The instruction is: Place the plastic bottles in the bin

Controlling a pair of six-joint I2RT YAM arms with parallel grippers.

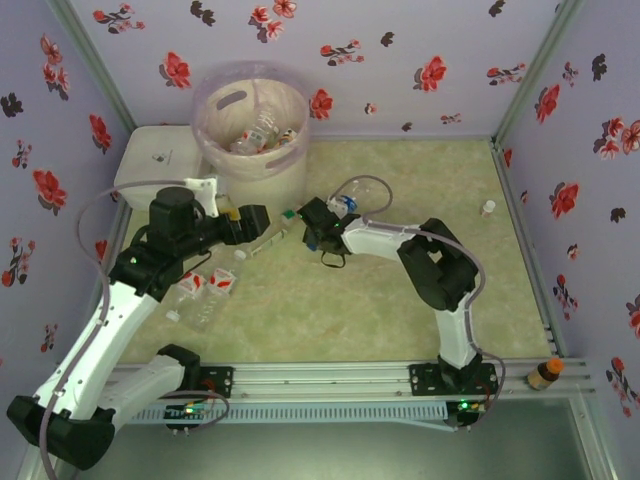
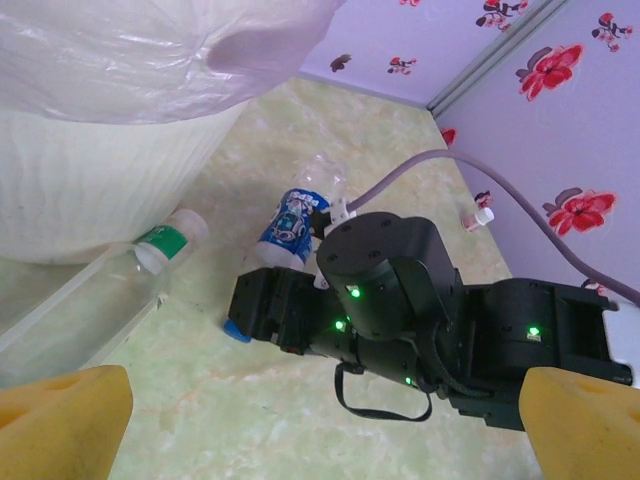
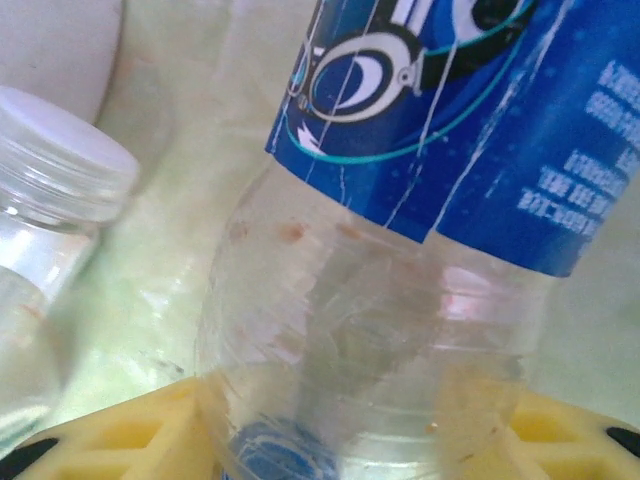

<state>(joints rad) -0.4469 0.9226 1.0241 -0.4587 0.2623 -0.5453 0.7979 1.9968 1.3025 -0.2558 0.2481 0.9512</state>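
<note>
The bin (image 1: 214, 140), a cream bucket with a pink liner, stands at the back left with several plastic bottles (image 1: 262, 133) inside. My right gripper (image 1: 318, 232) (image 3: 350, 445) is closing on the neck end of a blue-labelled bottle (image 1: 345, 206) (image 3: 440, 150) (image 2: 292, 217), its blue cap (image 3: 268, 458) between the yellow fingers (image 3: 110, 435). My left gripper (image 1: 250, 222) (image 2: 325, 405) is open beside the bin, holding nothing, its yellow fingers (image 2: 60, 425) wide apart. A clear green-capped bottle (image 1: 266, 243) (image 2: 95, 305) lies at the bin's foot. Two red-labelled bottles (image 1: 212, 286) lie under my left arm.
A white lidded box (image 1: 150, 162) sits left of the bin. A small white-capped bottle (image 1: 488, 208) (image 2: 478, 215) stands by the right wall. A brown orange-capped bottle (image 1: 545, 373) is on the front rail. Another clear, white-capped bottle (image 3: 55, 175) lies left of the blue-labelled one.
</note>
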